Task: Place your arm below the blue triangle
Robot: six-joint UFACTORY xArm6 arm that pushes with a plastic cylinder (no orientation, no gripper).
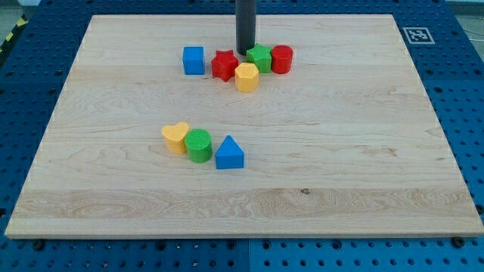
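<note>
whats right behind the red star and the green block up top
My tip stands just behind the red star and the green block. The rod hides the board behind it.

Light wooden board (363, 151) on a blue pegboard bench (461, 83). Towards 12 o'clock, a cluster: blue cube (193, 60), red star (224, 65), yellow hexagonal block (246, 77), green star (259, 57), red cylinder (281, 59), the last four packed tight, cube just apart at 9 o'clock of them. Nearer centre, approx 7 o'clock, a row: yellow heart (175, 137), green cylinder (199, 145), blue triangle (229, 153). Small printed marker (414, 34) at the board's 1 o'clock corner.
</note>
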